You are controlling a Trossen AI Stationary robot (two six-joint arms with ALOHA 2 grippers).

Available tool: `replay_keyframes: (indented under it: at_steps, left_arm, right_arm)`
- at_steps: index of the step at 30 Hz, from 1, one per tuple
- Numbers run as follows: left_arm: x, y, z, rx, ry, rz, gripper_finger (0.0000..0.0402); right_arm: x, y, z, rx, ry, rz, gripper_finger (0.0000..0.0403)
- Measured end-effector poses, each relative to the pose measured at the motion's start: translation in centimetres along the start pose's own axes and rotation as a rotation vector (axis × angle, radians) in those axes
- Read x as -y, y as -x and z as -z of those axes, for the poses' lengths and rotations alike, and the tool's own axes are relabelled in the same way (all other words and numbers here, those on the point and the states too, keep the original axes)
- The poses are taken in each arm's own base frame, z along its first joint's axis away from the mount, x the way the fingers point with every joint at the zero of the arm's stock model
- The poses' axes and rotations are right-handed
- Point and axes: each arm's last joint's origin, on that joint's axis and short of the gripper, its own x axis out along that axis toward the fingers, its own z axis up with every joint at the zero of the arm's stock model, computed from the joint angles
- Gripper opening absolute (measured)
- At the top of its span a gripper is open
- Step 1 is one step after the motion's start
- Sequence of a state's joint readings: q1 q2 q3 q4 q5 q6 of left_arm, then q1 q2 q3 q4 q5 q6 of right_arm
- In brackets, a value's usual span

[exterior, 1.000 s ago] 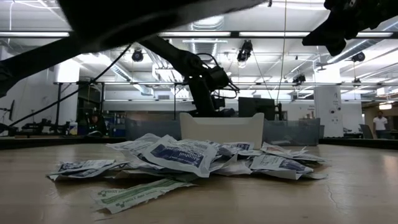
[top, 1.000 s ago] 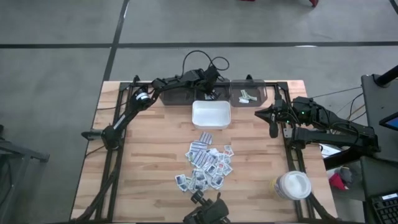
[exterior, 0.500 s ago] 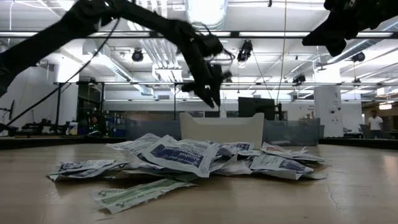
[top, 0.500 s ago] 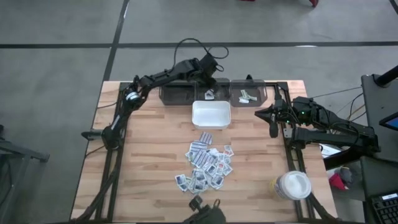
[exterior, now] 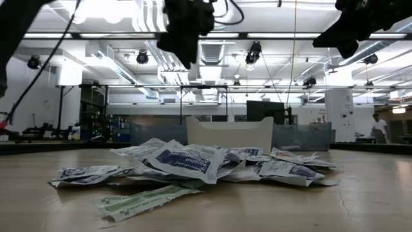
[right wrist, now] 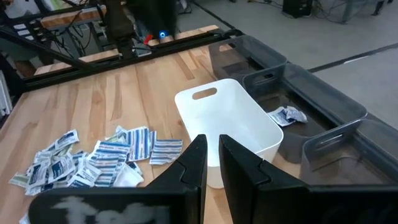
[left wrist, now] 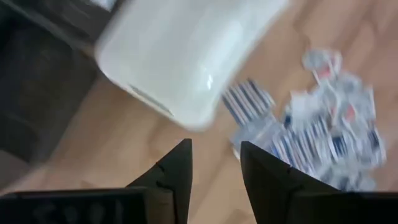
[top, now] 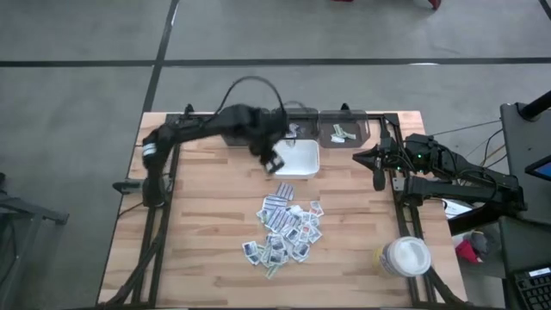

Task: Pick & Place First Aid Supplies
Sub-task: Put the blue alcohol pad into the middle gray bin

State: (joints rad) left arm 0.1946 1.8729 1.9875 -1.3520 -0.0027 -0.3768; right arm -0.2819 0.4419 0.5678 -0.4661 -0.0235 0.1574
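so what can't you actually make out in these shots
- Print on the small white and blue-striped packets: too small in the high view, blurred in the left wrist view.
- Inside of the white square plastic tray: its near wall hides it in the low view.
- Left gripper: open and empty in its wrist view; in the low view only a dark blur.
- Contents of the grey bins: a crumpled packet and some green and white ones show, the left bin is partly hidden by the arm in the high view.

Packets [top: 286, 231] heaped mid-table; tray [top: 294, 158] behind; jar [top: 405, 256] at right edge.
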Motion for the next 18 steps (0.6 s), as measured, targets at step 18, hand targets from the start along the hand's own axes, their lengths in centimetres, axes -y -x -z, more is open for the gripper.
replay_keyframes:
  at_steps: [18]
  left_arm:
    - [12.5,-9.0,16.8,-0.133,-0.242,0.087,0.0128]
  right_arm:
    - [0.0,0.0,0.0,-0.001,0.0,0.0,0.0038]
